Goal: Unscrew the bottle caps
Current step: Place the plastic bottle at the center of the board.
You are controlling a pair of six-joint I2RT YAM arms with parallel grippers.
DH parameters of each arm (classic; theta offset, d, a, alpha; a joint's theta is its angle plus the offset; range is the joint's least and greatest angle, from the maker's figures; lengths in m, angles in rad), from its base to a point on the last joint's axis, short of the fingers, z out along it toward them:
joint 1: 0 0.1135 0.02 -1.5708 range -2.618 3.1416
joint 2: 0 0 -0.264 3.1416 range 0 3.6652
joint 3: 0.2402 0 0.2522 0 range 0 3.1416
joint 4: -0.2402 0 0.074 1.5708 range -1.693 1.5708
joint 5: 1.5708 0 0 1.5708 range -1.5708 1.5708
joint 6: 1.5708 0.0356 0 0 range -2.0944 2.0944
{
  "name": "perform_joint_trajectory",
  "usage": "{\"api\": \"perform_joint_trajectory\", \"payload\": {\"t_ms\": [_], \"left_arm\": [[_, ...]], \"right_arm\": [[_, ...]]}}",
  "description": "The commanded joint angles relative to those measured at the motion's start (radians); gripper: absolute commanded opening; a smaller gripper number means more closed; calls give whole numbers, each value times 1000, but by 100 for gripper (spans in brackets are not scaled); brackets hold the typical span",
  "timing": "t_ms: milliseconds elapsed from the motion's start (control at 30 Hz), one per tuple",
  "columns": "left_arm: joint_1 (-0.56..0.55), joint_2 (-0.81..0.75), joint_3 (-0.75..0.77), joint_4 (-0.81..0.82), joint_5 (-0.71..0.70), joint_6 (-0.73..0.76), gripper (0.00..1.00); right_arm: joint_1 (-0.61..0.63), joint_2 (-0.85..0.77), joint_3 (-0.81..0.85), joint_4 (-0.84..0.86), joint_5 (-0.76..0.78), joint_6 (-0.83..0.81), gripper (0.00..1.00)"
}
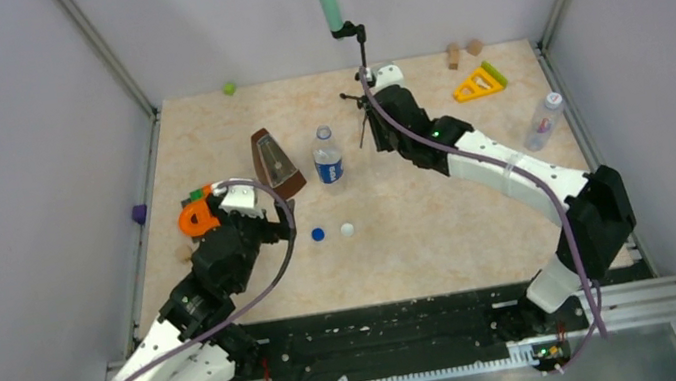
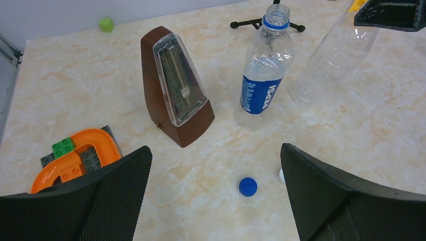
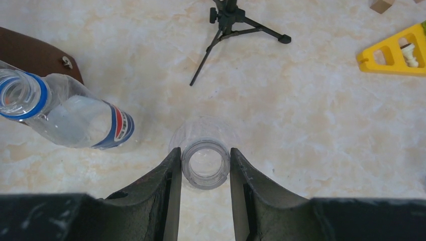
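left gripper (image 2: 216,150): jaws spread wide, nothing held, high over the marble-patterned table (image 1: 443,245), facing the dark blue cap (image 2: 247,186). cap loose on the tabletop, ahead of and between the two fingers, touching neither.

first white cap (image 1: 347,230): also loose on the table, just beside the blue one; half hidden behind the right-hand finger in the left wrist view.

right gripper (image 3: 205,153): closed on the neck of the plain clear bottle (image 3: 203,133), one finger pressed to each side of the open threaded mouth. bottle upright beneath the gripper, mouth uncapped.

pepsi bottle (image 2: 263,75): upright, uncapped, blue ring on the neck, between the wooden metronome (image 2: 176,85) and the clear bottle, apart from both.

bluish bottle (image 1: 543,122): alone near the right wall, well apart from both grippers, second white cap (image 1: 553,101) on its neck.

surroundings: small black tripod (image 3: 231,20) beyond the clear bottle; yellow triangular toy (image 3: 394,50) toward the far right corner; orange toy arch (image 2: 70,160) with green and grey bricks, just beside the left gripper's left-hand finger.
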Motion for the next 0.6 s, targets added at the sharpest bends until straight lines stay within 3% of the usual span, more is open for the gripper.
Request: {"api": "perform_joint_trajectory", "payload": {"t_ms": [0,200,333,567], "left_arm": [[4,-10,-10,6,-16,-7,99],[4,-25,-23,29,-29,-4,99],[4,-31,-27,37,-33,1,99],[4,-25,-31,39,-39,1,99]], "right_arm": [[-6,56,101,1,-63,-28,4],[-6,81,106,-8,-74,-34,9],[-6,82,94,4,-79,-37,20],[-6,100,81,25,-82,-32,23]]}}
